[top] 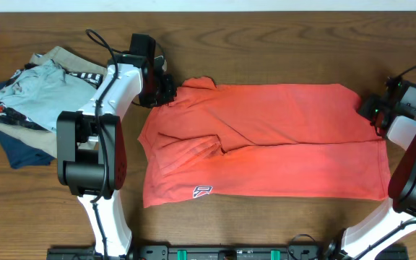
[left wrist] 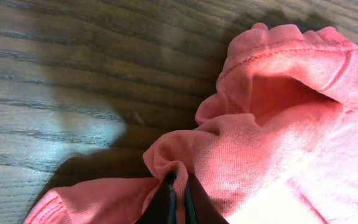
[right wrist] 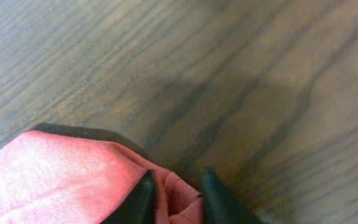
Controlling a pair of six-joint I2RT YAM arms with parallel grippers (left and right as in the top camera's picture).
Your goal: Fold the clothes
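The coral-red T-shirt lies spread across the middle of the table, folded lengthwise, with its logo patch near the front left hem. My left gripper is at the shirt's back left corner, shut on a bunched fold of the fabric, fingers pinching the cloth. My right gripper is at the shirt's back right corner, its fingers closing on a fold of the red fabric.
A pile of folded garments sits at the back left: a light blue shirt on top of tan and navy ones. The brown wooden table runs around the shirt.
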